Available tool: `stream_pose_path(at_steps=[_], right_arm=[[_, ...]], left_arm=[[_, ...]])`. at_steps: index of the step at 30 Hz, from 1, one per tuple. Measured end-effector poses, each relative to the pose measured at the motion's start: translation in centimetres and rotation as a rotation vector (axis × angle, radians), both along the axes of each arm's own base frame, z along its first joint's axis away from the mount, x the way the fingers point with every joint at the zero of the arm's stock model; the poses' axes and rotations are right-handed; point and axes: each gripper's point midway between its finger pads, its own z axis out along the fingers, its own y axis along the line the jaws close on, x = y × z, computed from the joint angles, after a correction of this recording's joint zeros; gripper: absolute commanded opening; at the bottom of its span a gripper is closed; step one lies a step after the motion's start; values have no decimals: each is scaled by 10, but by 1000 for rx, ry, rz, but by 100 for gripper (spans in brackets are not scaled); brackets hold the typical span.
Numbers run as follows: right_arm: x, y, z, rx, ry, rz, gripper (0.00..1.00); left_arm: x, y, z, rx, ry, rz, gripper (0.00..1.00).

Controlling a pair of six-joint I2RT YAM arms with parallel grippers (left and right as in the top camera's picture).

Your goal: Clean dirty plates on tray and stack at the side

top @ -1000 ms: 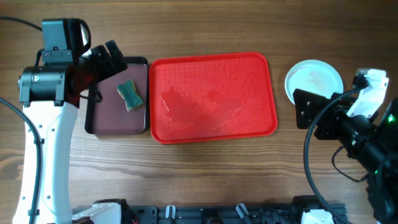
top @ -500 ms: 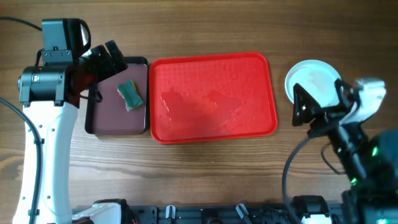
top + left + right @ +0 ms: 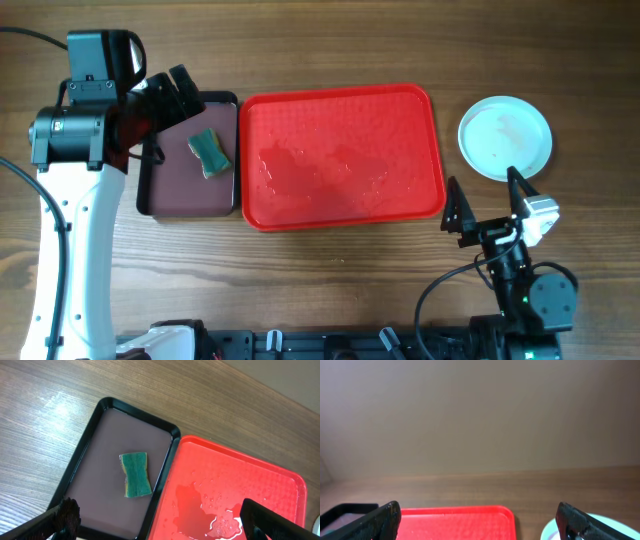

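Observation:
The red tray lies mid-table, wet and with no plates on it; it also shows in the left wrist view and the right wrist view. A pale light-blue plate sits on the table to its right; its edge shows in the right wrist view. My left gripper is open and empty above the maroon tray's left side. My right gripper is open and empty, well above the table near the front edge, in front of the plate.
A black-rimmed maroon tray lies left of the red tray and holds a green sponge, which also shows in the left wrist view. Water pools on the red tray.
My right arm has pulled back from the plate toward the front edge and come partway down. The plate is now fully uncovered. The left arm has not moved.

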Motion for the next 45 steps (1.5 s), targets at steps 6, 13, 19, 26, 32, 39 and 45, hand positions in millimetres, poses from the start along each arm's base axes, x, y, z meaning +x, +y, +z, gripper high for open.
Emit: stream_pose_path(at_steps=[6,13,19,26,32,39,45], right_arm=[[5,-5,-41,1,23,-29,100],[6,-9,-65,-23,117,-55,100],[6,-9,-65,-24,117,-55,100],[6,-9,-65,-24,117,-55,100],[6,-9,-65,-24,117,-55,100],[6,-9,-64,-23,113,-55,100],[6,-9,-64,-23,112,-55,99]], left_arm=[[0,0,0,0,0,0,100],[0,0,0,0,0,0,100],[0,0,0,0,0,0,100],[0,0,0,0,0,0,100],[-1,2,2,13,-9,7,100],[-38,-11,61,11,-437,-27,100],[-88,-23,15,10,-643,-127,100]])
